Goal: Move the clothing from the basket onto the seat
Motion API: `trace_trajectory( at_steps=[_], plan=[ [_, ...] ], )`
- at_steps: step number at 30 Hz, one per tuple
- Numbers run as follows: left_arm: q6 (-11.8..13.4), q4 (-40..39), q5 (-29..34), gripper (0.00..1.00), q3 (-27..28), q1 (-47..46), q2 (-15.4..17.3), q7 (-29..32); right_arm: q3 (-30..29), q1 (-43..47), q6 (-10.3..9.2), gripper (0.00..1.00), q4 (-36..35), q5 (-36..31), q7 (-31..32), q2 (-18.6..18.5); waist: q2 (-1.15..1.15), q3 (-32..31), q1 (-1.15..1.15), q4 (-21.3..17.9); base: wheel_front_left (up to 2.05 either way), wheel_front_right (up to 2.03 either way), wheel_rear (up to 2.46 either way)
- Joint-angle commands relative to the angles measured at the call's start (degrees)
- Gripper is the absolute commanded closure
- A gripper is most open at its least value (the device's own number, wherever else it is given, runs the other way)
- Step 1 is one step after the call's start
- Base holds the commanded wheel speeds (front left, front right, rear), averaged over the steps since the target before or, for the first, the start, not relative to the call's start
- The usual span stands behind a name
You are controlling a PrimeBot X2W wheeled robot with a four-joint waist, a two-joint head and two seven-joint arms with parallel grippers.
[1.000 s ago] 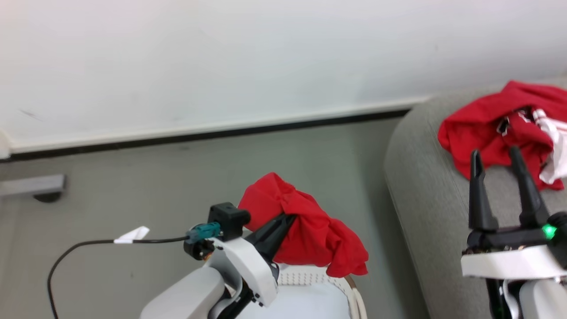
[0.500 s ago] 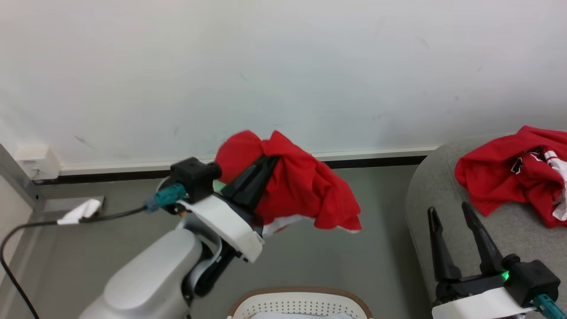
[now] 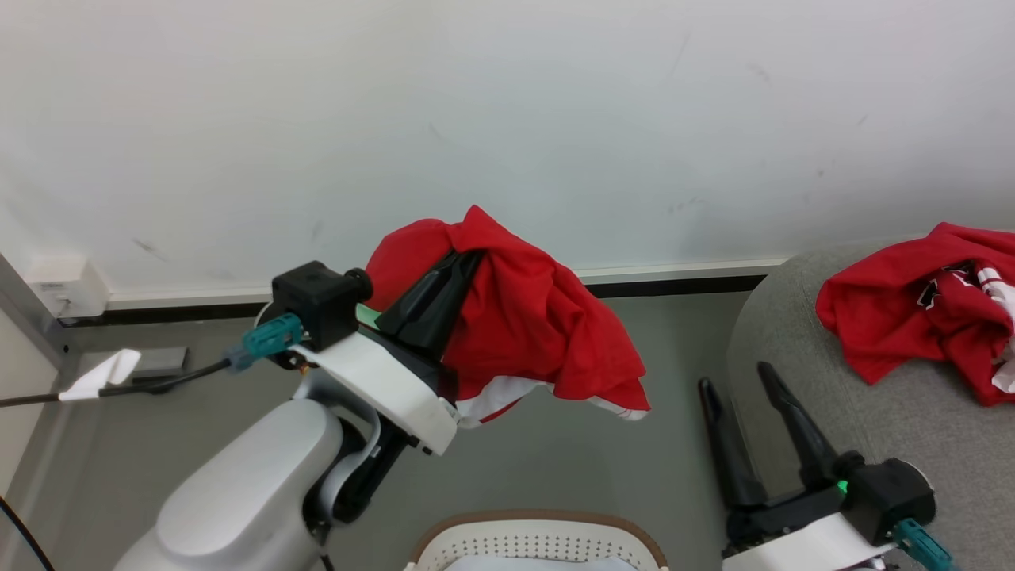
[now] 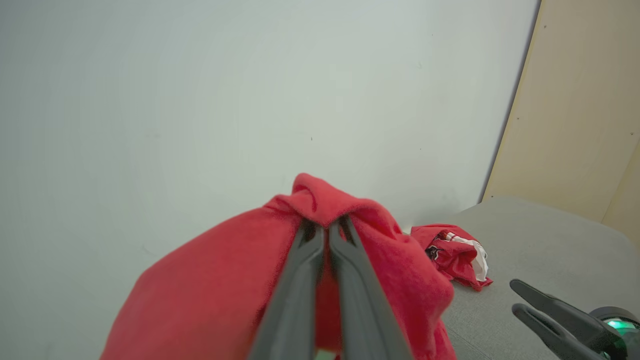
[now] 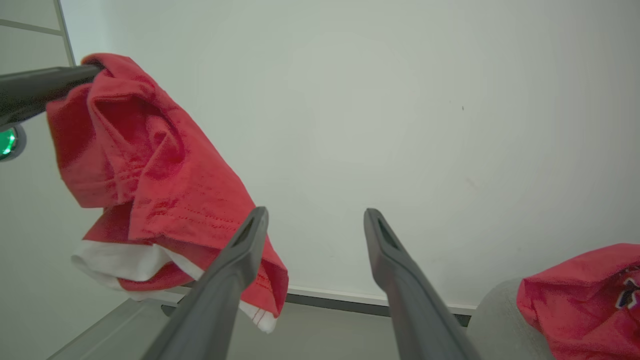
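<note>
Since half a second ago the left end effector has risen a little and drifted to the robot's left, lifting its red garment higher against the wall. The right end effector has shifted leftward. Basket and seat sit where they did.

The left fingers are pressed together on a bunched fold of the garment. It hangs in the air above the floor, clear of the basket and well apart from the seat. Its cloth is soft, matt and heavily creased, with a white band along the lower hem. The right end effector's two long, dark, tapered fingers stand apart with nothing between them.

The basket shows as a curved tan-brown rim over white plastic pierced with rows of small round holes. The seat is light grey woven upholstery with a rounded corner. A second garment lies crumpled on it, red with white bands and a black-and-white patch too small to read. No other writing is legible.

The right wrist view brings out rows of stitching along the held garment's hem. The left wrist view shows the cloth peaking over the closed fingertips and a tan panel right of the wall. The head view adds a black cable with a white tag and a teal connector.
</note>
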Motion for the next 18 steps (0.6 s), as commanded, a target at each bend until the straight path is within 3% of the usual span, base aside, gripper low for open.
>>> trace_trajectory(
  at_steps=[1,8,18],
  plan=[
    [0.1,-0.2,-0.7,1.0,0.2,0.7,0.1,-0.3,1.4,-1.3,-0.15,0.0,0.1,0.4,-0.1,-0.1,0.0,0.1,0.0,0.0,0.0,0.0,0.0],
    [0.2,0.1,-0.4,1.0,-1.1,1.5,-1.1,-0.5,14.0,-4.6,-0.15,0.0,3.2,0.3,0.1,-2.3,0.0,0.3,0.0,0.6,0.0,0.0,0.0],
    [-1.0,0.5,0.8,1.0,-5.5,2.6,-4.8,0.3,16.8,-9.2,-0.14,0.0,11.0,-1.6,-0.1,-0.9,0.0,-0.5,0.0,5.2,0.0,0.0,0.0]
  ],
)
